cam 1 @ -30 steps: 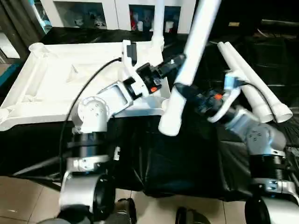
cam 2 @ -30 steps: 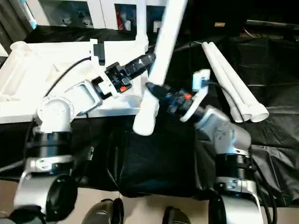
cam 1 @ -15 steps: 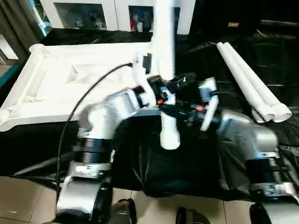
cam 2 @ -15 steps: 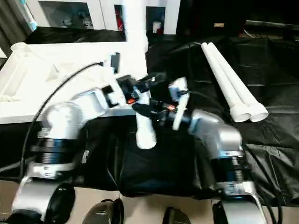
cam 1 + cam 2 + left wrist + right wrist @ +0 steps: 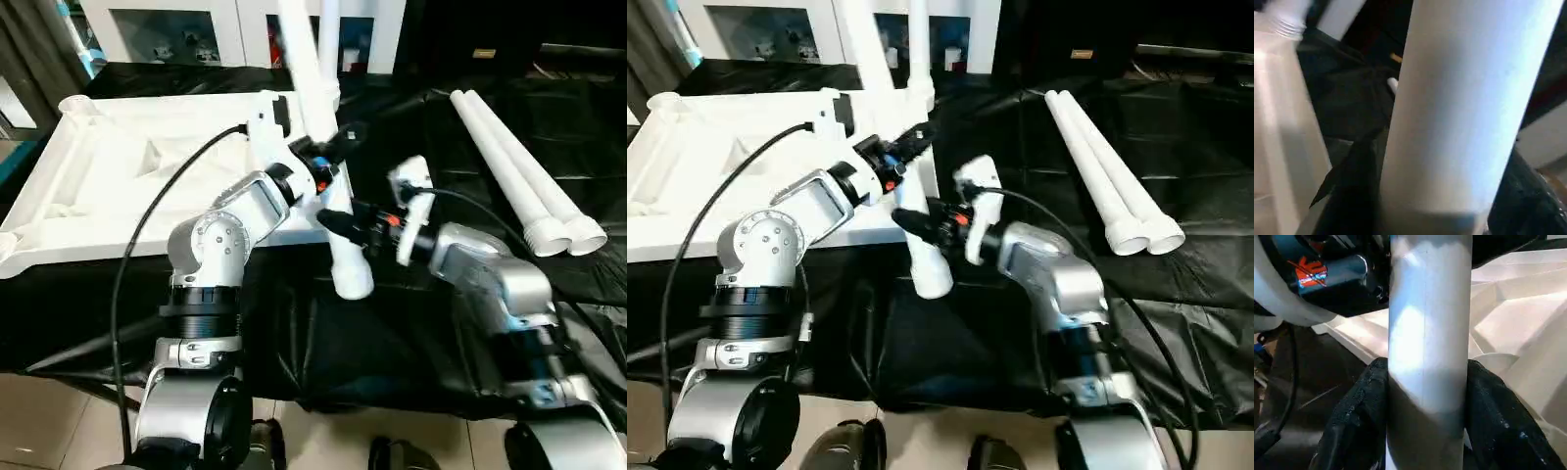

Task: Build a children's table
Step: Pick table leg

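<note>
Both head views look forward and down from just above the silver forearms, sharing the black-draped bench (image 5: 470,117) and the long white tubular plastic leg (image 5: 328,147). Each wrist view looks along its own fingers, pressed very close to that leg (image 5: 1430,333).

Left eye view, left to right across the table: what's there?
Upturned white table top → left gripper → held leg → right gripper → two loose legs lying side by side on the black cloth.
</note>
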Available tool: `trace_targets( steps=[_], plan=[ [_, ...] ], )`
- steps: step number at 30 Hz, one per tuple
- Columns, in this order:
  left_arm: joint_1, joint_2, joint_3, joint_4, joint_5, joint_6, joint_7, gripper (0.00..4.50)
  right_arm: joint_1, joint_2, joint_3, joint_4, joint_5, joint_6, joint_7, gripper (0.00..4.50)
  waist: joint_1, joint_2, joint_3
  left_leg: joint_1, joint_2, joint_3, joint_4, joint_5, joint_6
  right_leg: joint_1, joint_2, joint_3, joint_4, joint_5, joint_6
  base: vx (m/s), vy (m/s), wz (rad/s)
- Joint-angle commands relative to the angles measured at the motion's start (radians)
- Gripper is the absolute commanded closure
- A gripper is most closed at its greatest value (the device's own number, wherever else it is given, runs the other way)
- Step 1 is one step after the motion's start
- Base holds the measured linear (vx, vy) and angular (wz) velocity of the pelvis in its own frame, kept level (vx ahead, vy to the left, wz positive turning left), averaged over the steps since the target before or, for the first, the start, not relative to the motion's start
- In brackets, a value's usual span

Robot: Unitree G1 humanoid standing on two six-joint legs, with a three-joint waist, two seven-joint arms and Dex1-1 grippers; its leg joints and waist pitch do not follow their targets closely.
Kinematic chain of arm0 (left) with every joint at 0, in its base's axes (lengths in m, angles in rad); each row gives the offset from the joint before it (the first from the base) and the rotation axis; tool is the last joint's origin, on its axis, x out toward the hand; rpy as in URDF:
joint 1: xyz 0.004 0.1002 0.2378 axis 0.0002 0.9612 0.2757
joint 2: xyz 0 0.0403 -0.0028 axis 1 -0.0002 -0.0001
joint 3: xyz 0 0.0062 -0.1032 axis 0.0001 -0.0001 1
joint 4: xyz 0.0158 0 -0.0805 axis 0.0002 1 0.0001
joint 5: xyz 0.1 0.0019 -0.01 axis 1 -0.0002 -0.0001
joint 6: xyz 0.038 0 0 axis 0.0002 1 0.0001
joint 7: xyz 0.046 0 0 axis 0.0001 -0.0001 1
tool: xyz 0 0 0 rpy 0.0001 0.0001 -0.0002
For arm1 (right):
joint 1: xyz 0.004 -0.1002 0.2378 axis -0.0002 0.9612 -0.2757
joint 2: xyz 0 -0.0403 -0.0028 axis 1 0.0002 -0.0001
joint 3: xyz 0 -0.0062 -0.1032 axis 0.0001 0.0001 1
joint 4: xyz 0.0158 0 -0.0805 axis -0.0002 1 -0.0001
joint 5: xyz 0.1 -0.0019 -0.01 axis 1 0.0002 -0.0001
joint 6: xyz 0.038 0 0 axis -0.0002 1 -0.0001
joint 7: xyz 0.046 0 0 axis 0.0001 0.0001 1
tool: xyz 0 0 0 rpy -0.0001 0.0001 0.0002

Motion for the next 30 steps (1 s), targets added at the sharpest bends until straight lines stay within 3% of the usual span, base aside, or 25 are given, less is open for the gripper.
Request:
trace_targets(
  steps=[1, 3, 6, 8, 17, 18, 19, 23, 25, 27, 28, 29, 30],
  plan=[
    [0.011, -0.001, -0.002, 0.003, 0.021, -0.009, 0.024, 2.06, -0.012, 0.006, 0.012, -0.005, -0.01, -0.013, -0.009, 2.7, -0.002, -0.012, -0.129, 0.042, 0.053, -0.037, -0.07, -0.151, 0.051, 0.06, -0.061, 0.042, -0.073, -0.188, -0.192, 0.0, 0.0, 0.0],
    [0.012, -0.001, -0.003, 0.002, 0.021, -0.009, 0.026, 2.34, -0.012, 0.007, 0.012, -0.005, -0.01, -0.014, -0.012, 2.7, -0.001, -0.012, -0.13, 0.041, 0.052, -0.036, -0.068, -0.139, 0.058, 0.06, -0.061, 0.042, -0.071, -0.169, -0.199, 0.0, 0.0, 0.0],
    [0.013, 0.008, -0.006, -0.004, 0.02, -0.006, 0.023, 2.46, -0.012, 0.007, 0.014, -0.012, -0.006, -0.018, -0.012, 2.7, 0.0, -0.005, -0.131, 0.041, 0.052, -0.037, -0.067, -0.14, 0.061, 0.061, -0.06, 0.041, -0.071, -0.157, -0.205, 0.0, 0.0, 0.0],
    [0.012, 0.015, -0.011, -0.003, 0.017, -0.008, 0.019, 2.54, -0.013, 0.007, 0.012, -0.011, -0.005, -0.022, -0.012, 2.7, 0.0, -0.007, -0.132, 0.041, 0.051, -0.037, -0.067, -0.142, 0.06, 0.062, -0.061, 0.041, -0.069, -0.151, -0.209, 0.0, 0.0, 0.0],
    [0.028, 0.04, -0.018, -0.031, -0.007, 0.006, -0.042, 2.64, -0.006, 0.01, -0.004, -0.014, 0.009, -0.013, -0.017, 2.7, 0.003, -0.003, -0.138, 0.042, 0.051, -0.036, -0.063, -0.129, 0.061, 0.063, -0.061, 0.04, -0.064, -0.121, -0.224, 0.0, 0.0, 0.0],
    [0.032, 0.045, -0.023, -0.036, -0.011, 0.011, -0.053, 2.64, -0.006, 0.01, -0.007, -0.015, 0.016, -0.007, -0.013, 2.35, 0.004, 0.002, -0.14, 0.042, 0.051, -0.037, -0.063, -0.128, 0.062, 0.063, -0.06, 0.04, -0.062, -0.115, -0.228, 0.0, 0.0, 0.0],
    [0.036, 0.053, -0.027, -0.042, -0.017, 0.019, -0.069, 2.64, -0.007, 0.008, -0.009, -0.016, 0.021, -0.003, -0.009, 2.14, 0.004, -0.001, -0.139, 0.042, 0.051, -0.037, -0.063, -0.13, 0.062, 0.064, -0.06, 0.039, -0.061, -0.114, -0.23, 0.0, 0.0, 0.0],
    [0.041, 0.084, -0.039, -0.052, -0.041, 0.037, -0.135, 2.66, -0.009, -0.002, -0.019, -0.022, 0.042, 0.01, 0.013, 1.83, 0.005, 0.001, -0.142, 0.042, 0.051, -0.036, -0.062, -0.131, 0.059, 0.064, -0.061, 0.039, -0.06, -0.119, -0.236, 0.0, 0.0, 0.0],
    [0.037, 0.103, -0.039, -0.046, -0.054, 0.047, -0.174, 2.66, -0.012, -0.014, -0.026, -0.021, 0.055, 0.018, 0.033, 1.65, 0.004, -0.007, -0.141, 0.045, 0.053, -0.034, -0.063, -0.142, 0.054, 0.062, -0.06, 0.04, -0.061, -0.133, -0.231, 0.0, 0.0, 0.0],
    [0.033, 0.119, -0.045, -0.042, -0.065, 0.061, -0.215, 2.66, -0.013, -0.028, -0.03, -0.022, 0.067, 0.031, 0.056, 1.56, 0.006, -0.004, -0.141, 0.044, 0.052, -0.035, -0.063, -0.139, 0.05, 0.063, -0.061, 0.04, -0.059, -0.141, -0.229, 0.0, 0.0, 0.0],
    [0.029, 0.141, -0.056, -0.038, -0.074, 0.078, -0.263, 2.66, -0.014, -0.047, -0.032, -0.024, 0.081, 0.047, 0.087, 1.43, 0.004, -0.017, -0.139, 0.044, 0.051, -0.033, -0.063, -0.138, 0.052, 0.064, -0.06, 0.041, -0.061, -0.146, -0.226, 0.0, 0.0, 0.0],
    [0.027, 0.16, -0.068, -0.035, -0.081, 0.091, -0.302, 2.66, -0.015, -0.06, -0.031, -0.026, 0.091, 0.059, 0.109, 1.28, 0.006, -0.01, -0.14, 0.044, 0.05, -0.033, -0.062, -0.131, 0.056, 0.063, -0.062, 0.042, -0.06, -0.152, -0.225, 0.0, 0.0, 0.0],
    [0.024, 0.176, -0.078, -0.034, -0.09, 0.105, -0.339, 2.66, -0.014, -0.075, -0.028, -0.029, 0.097, 0.069, 0.13, 1.28, 0.004, -0.016, -0.138, 0.043, 0.05, -0.033, -0.063, -0.13, 0.056, 0.063, -0.061, 0.042, -0.062, -0.157, -0.222, 0.0, 0.0, 0.0]
  ],
)
